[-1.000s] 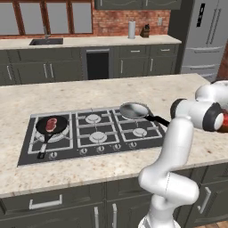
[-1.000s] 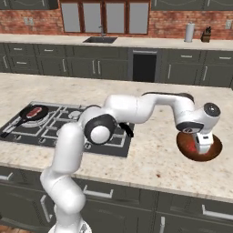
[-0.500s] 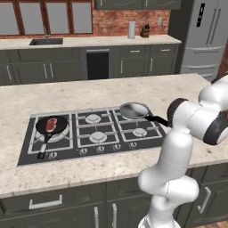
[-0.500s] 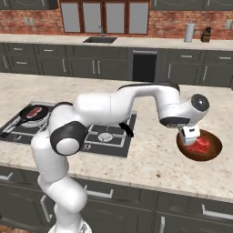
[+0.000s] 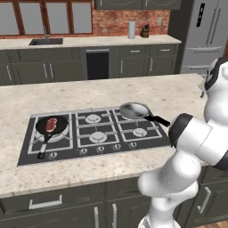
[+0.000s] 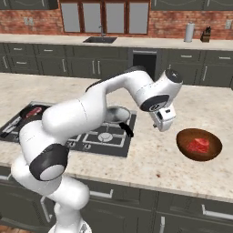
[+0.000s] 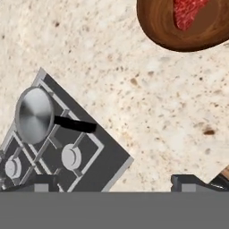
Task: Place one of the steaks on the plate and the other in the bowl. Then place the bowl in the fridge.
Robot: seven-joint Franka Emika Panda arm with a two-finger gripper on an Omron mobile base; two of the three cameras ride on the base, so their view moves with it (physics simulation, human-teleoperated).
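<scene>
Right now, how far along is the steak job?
One steak already lies in the wooden bowl on the island counter, so that step looks done. Nothing is in hand: the gripper hangs open above the counter between the cooktop and the bowl. Left: the other steak sits in the black frying pan and needs plating, and the bowl must go into the fridge.

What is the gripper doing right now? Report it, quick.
Gripper: open, holding nothing; it hangs above the counter, beside the bowl with a steak in it.
</scene>
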